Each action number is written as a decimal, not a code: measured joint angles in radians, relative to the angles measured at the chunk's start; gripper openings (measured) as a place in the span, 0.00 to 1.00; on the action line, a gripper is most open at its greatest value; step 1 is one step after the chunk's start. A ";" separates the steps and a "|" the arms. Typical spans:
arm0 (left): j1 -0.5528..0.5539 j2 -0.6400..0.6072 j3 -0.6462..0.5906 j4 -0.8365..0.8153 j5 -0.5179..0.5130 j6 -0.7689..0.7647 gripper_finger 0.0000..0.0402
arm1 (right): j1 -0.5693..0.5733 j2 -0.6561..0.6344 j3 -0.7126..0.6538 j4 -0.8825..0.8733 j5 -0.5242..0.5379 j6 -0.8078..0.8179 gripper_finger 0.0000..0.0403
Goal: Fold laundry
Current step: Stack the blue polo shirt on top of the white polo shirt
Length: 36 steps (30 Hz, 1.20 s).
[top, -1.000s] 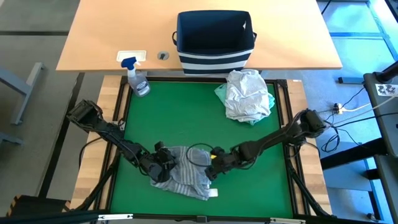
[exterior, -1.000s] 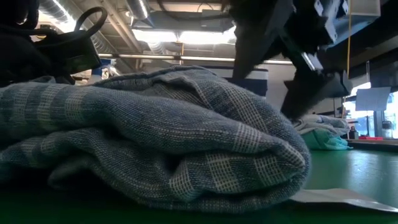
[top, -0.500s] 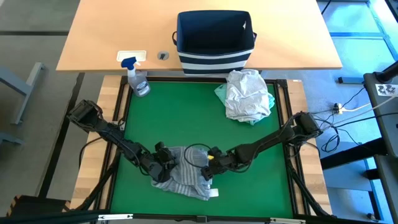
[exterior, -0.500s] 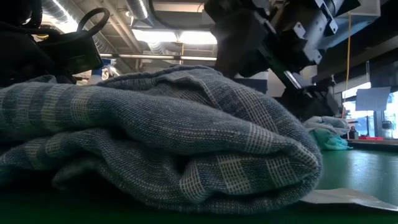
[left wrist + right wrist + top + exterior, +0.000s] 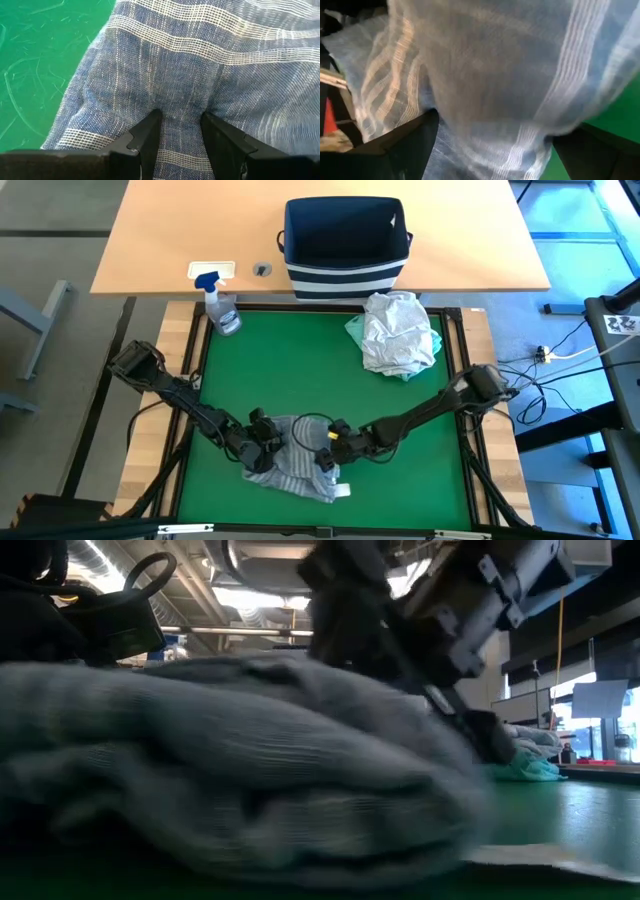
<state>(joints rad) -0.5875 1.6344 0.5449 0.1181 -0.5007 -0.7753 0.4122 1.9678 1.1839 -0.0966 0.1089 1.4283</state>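
The grey-blue striped shirt (image 5: 290, 465) is lying in a compact bundle at the lower centre of the high view, on the green worktop (image 5: 290, 370), and both arms are working on it. The left pincer (image 5: 268, 442) is resting on the bundle's left part with its fingers (image 5: 147, 135) partly closed and a ridge of the cloth running between them; it looks like a pinch on the fabric. The right pincer (image 5: 328, 461) is pressing into the bundle's right side with its jaws spread wide around a thick roll of the same cloth.

As a judgement, the task is sitting somewhere in its early-to-middle part: this shirt is already doubled over several times but is not yet lying flat and squared. The white t-shirt (image 5: 398, 328) and the mint-teal garment (image 5: 357, 328) under it are heaped crumpled at the upper right of the mat, apparently unfolded.

Counting: three garments, one being handled and two waiting; one navy-and-white striped basket (image 5: 345, 248) at the top centre; one spray bottle (image 5: 222, 304) at the upper left; two arms.
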 joint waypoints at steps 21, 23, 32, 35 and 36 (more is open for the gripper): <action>0.000 0.000 0.000 0.004 0.003 0.000 0.36 | 0.048 0.165 -0.002 0.539 0.069 -0.013 0.87; 0.000 0.000 0.000 0.005 0.009 0.000 0.36 | 0.075 0.165 -0.003 0.535 0.147 0.017 0.85; 0.000 0.000 0.000 0.016 0.017 0.000 0.36 | 0.119 0.224 0.002 0.638 0.478 0.131 0.80; 0.000 0.000 -0.001 0.022 0.018 0.000 0.36 | 0.113 0.230 0.001 0.702 0.494 0.049 0.80; 0.000 0.000 -0.001 0.024 0.020 0.000 0.36 | 0.113 0.230 0.000 0.712 0.497 0.024 0.80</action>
<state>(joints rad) -0.5873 1.6344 0.5442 0.1425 -0.4808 -0.7750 0.5247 2.1983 1.1843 0.6150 0.6059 1.4524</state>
